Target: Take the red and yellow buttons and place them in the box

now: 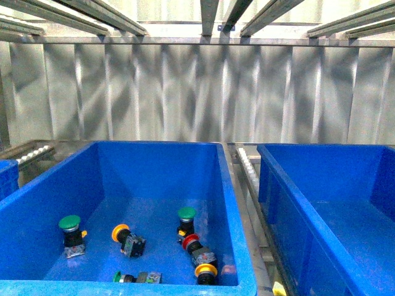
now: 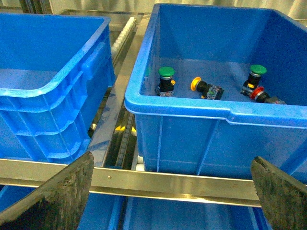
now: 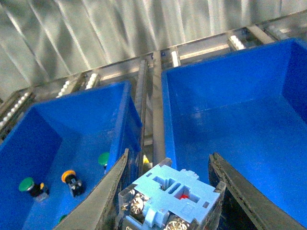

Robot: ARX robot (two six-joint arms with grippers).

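My right gripper (image 3: 169, 160) is shut on a red button (image 3: 168, 189); only its pale blue contact block shows, the cap is hidden. It hangs over the rail between the two bins, at the near edge of the empty blue box (image 3: 230, 120) (image 1: 321, 185). The left bin (image 1: 37, 203) holds another red button (image 1: 191, 241) and two yellow buttons (image 1: 120, 233) (image 1: 206, 270), among green ones (image 1: 70, 223). My left gripper (image 2: 170, 196) stands open and empty, low in front of that bin (image 2: 192, 139), above a metal crossbar (image 2: 172, 184). Neither arm shows in the front view.
A third blue bin (image 2: 48, 72) stands beside the button bin in the left wrist view. Roller rails (image 1: 247, 163) run between the bins. A corrugated metal wall (image 1: 197, 92) closes the back, with metal beams (image 1: 210, 18) overhead.
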